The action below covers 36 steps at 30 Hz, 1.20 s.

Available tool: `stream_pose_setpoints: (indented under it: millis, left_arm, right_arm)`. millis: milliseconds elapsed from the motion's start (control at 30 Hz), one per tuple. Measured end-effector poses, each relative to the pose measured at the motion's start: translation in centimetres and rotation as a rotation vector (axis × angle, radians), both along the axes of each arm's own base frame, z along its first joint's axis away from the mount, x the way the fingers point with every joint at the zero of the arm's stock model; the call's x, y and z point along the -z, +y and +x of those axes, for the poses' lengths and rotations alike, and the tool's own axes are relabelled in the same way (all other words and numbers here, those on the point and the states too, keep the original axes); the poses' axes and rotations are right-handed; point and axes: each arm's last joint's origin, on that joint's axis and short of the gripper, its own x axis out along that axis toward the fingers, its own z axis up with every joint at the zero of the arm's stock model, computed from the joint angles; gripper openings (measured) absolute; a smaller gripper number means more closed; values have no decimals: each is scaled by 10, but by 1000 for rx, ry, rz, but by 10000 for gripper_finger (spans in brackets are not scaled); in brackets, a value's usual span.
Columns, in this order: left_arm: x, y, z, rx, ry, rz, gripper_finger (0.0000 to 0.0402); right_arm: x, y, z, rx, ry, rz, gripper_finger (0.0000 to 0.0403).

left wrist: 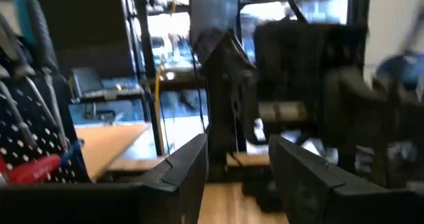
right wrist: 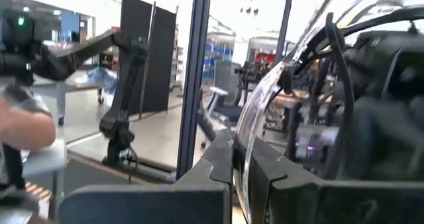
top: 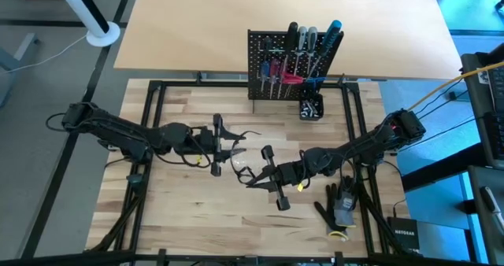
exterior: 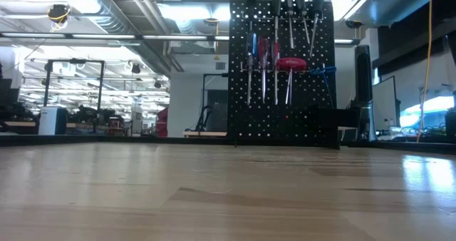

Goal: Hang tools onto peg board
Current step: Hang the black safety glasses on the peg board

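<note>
One peg board (top: pixel 293 69) stands beyond both end effectors, carrying the tools (top: pixel 303 57) (exact count unclear). Left end effector (top: pixel 236 144): released, empty. Right end effector (top: pixel 250 175): clenched, nothing visibly held. Both hover above the desk (top: pixel 189 211), facing each other.

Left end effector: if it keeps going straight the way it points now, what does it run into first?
Most likely the right arm. The left end effector, fingers apart and empty, points across the table at the right end effector, which fills its wrist view; exact height is unclear.
</note>
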Motion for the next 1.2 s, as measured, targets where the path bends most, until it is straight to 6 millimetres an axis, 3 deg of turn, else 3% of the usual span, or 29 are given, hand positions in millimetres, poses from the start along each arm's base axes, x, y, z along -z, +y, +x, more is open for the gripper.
stream_pose_setpoints:
  millis: [267,500,767,933,1067,1200]
  left_arm:
    - [5,-1,-14,13,176,53,153]
    - [-2,7,-44,-58,301,58,153]
    - [-4,19,-80,-118,226,50,153]
    - [-1,31,-87,-173,185,37,153]
    - [-10,40,-86,-200,95,34,153]
    - [-20,49,-85,-155,44,-9,153]
  right_arm:
    - [-8,-12,2,37,-81,11,14]
    - [-10,-56,13,171,-109,-3,14]
    - [-14,-115,18,372,-178,-172,14]
    - [-20,-147,18,406,-212,-237,14]
    - [-23,-159,24,350,-225,-266,14]
    - [-23,-157,27,309,-204,-305,14]
